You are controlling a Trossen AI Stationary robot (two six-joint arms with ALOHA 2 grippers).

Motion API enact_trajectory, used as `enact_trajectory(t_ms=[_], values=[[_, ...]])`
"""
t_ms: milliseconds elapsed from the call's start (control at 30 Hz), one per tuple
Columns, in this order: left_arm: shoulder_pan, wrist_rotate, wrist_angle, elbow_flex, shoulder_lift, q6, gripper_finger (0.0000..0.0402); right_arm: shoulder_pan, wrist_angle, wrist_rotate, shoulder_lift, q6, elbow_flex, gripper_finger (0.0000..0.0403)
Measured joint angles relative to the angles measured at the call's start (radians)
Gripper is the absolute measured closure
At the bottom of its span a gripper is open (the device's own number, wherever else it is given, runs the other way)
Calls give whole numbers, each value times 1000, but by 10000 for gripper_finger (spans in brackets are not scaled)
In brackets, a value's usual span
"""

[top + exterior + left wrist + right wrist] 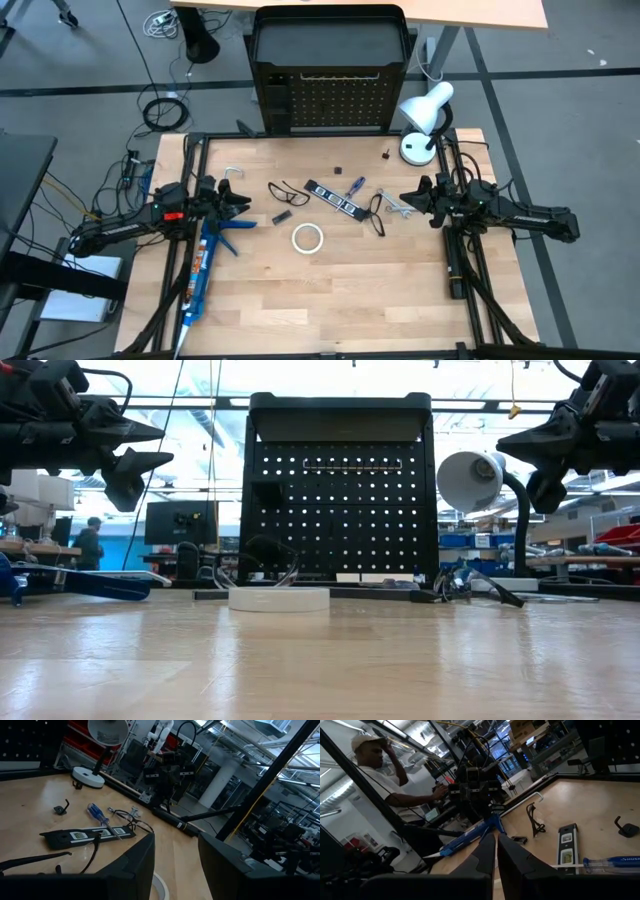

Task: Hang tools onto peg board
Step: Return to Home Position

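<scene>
Black peg board [335, 100] upright at far edge; white tape ring [307, 238], screwdriver [355, 187], strip [333, 200] flat mid-table.

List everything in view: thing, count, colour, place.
Peg board: one, black, upright, far edge of table.
Lamp: one, white, right of the board.
Small hooks: two, black, before the board.
Tape ring: one, white, table centre.
Strip: one, black with white marks, behind the ring.
Screwdriver: one, blue handle, beside the strip.
Eyeglasses: two pairs, black, either side of the strip.
Wrenches: silver, right of the strip; count unclear.
Long tool: one, blue, table's left side.
People: two, one in a white cap, beyond the table.
Left gripper: open, empty, left of centre.
Right gripper: shut, empty, right of centre.
</scene>
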State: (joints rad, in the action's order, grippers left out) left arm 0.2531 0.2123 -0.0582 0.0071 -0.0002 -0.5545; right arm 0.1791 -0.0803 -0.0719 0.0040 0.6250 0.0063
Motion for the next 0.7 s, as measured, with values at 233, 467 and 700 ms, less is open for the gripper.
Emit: enact_trajectory(t_ms=[233,467,700], values=[[0,0,0,0,0,0,245,0,0,0,0,0,0,380],[0,0,0,0,0,0,245,0,0,0,0,0,0,377],[0,0,0,0,0,0,245,0,0,0,0,0,0,379]])
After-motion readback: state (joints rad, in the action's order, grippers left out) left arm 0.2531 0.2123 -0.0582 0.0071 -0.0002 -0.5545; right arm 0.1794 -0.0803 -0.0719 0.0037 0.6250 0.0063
